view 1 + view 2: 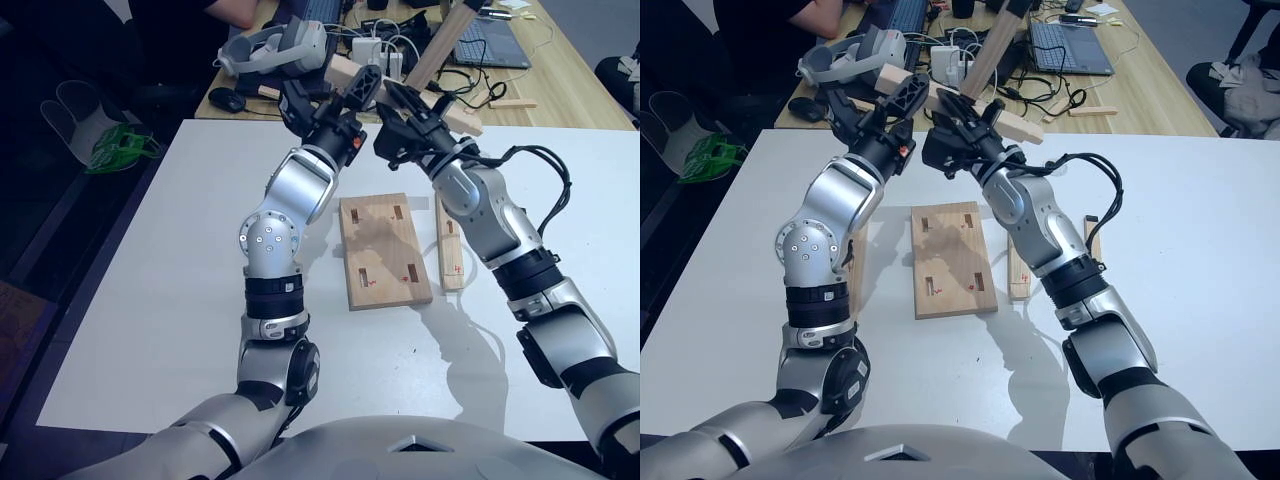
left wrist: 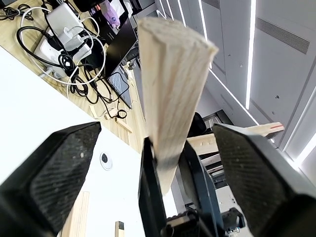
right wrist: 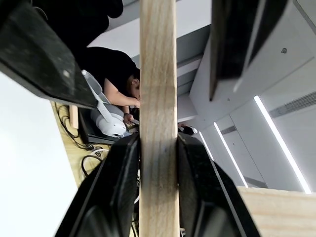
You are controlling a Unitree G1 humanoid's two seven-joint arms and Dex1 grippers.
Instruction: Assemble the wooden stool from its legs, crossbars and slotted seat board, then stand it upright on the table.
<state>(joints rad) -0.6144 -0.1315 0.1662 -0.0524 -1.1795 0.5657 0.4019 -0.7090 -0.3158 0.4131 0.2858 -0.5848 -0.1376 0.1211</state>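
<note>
**A:** Your right hand [image 3: 158, 145] is clamping the crosswise bar. Its fingers [image 3: 118, 197] are pressing on two opposite faces, closed as far as the wood is letting them.

**B:** Your left hand [image 2: 159, 132] is gaping wide and gripping nothing. Its pads [image 2: 61, 173] are standing on either side of that same bar, with a gap showing on each side.

**A:** You are holding both hands up, close together, over the far edge of the white worktop [image 1: 180, 300]. The leg is slanting up and away from them.

**B:** The pale bar [image 1: 1023, 125] is running crosswise right behind your hands. I cannot tell whether it is sitting in the leg.

**A:** Below your arms, the slotted seat board [image 1: 385, 252] is lying flat on the white worktop, near its middle, with four slots facing up.

**B:** A loose wooden strip [image 1: 451, 258] is lying just beside the board's right edge, parallel to it and partly under your right forearm.

**A:** Past the far edge, a wooden worktop [image 1: 560, 90] is carrying a headset [image 1: 280, 45], a mouse [image 1: 228, 99], a laptop [image 1: 490, 40] and a tangle of cables [image 2: 91, 79].
</note>
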